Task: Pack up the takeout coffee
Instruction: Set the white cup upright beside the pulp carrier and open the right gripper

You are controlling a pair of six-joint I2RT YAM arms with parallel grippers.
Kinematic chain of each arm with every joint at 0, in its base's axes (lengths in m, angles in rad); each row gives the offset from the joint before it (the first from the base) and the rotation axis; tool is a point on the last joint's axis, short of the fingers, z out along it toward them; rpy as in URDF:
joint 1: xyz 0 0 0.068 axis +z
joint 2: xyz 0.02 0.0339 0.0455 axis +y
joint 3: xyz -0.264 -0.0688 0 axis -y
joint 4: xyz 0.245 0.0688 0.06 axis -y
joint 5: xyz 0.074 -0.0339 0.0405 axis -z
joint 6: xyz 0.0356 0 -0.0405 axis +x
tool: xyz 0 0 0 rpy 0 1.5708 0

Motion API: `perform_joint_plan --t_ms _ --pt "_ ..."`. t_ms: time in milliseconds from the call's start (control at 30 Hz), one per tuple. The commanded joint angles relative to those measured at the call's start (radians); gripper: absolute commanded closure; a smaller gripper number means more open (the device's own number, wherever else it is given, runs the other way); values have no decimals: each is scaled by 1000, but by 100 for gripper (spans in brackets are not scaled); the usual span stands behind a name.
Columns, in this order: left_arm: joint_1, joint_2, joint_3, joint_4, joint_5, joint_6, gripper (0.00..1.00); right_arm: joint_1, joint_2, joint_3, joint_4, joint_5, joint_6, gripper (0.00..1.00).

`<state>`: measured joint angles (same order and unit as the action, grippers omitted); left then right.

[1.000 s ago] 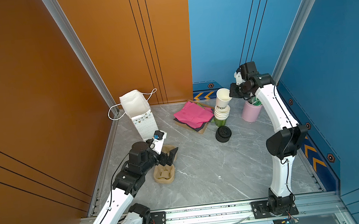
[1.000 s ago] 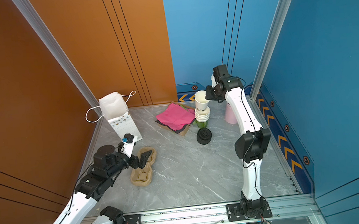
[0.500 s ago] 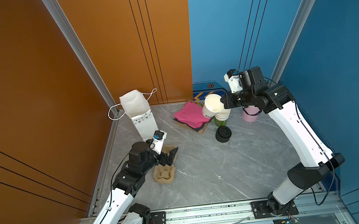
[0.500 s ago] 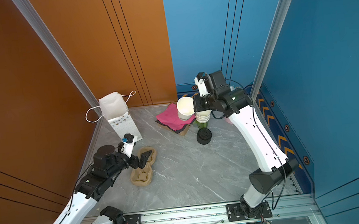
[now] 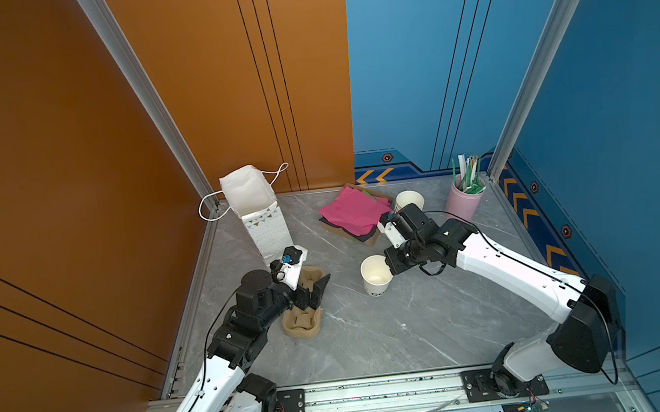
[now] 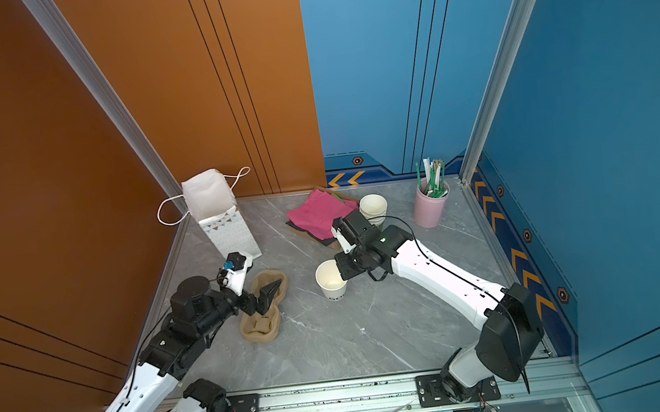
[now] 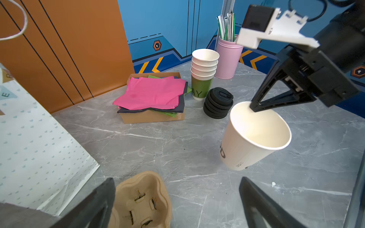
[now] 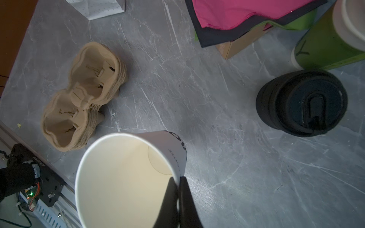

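The takeout coffee cup (image 5: 377,277) (image 6: 331,281) is white paper with dark lettering, open-topped and empty inside. It hangs tilted near the table's middle, its base still well above the marble. My right gripper (image 5: 389,269) (image 8: 179,178) is shut on its rim, one finger inside and one outside. The left wrist view shows the cup (image 7: 254,136) held from above. My left gripper (image 5: 312,290) (image 7: 176,185) stands open and empty over the brown pulp cup carrier (image 5: 303,322) (image 8: 83,96), left of the cup.
A white paper bag (image 5: 255,206) stands open at the back left. At the back sit pink napkins on a cardboard box (image 5: 354,210), a stack of white cups (image 7: 204,67), a stack of black lids (image 7: 218,102) and a pink straw holder (image 5: 465,197).
My right arm carried the cup off the back stack, forward and down toward the table's middle. The left arm has not moved.
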<state>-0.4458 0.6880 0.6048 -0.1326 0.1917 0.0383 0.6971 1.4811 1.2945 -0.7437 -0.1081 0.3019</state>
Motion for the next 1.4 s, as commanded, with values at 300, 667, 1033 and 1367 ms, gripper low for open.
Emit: perform_joint_plan --t_ms 300,667,1033,1367 --pt "-50 -35 -66 101 -47 -99 2 44 8 -164 199 81 22 100" --pt "-85 -14 -68 103 -80 -122 2 39 55 -193 210 70 20 97" --pt "-103 2 -66 102 -90 -128 2 35 68 -177 188 53 39 74" --pt "-116 2 -65 102 -94 -127 2 -55 -52 -93 120 92 36 32"
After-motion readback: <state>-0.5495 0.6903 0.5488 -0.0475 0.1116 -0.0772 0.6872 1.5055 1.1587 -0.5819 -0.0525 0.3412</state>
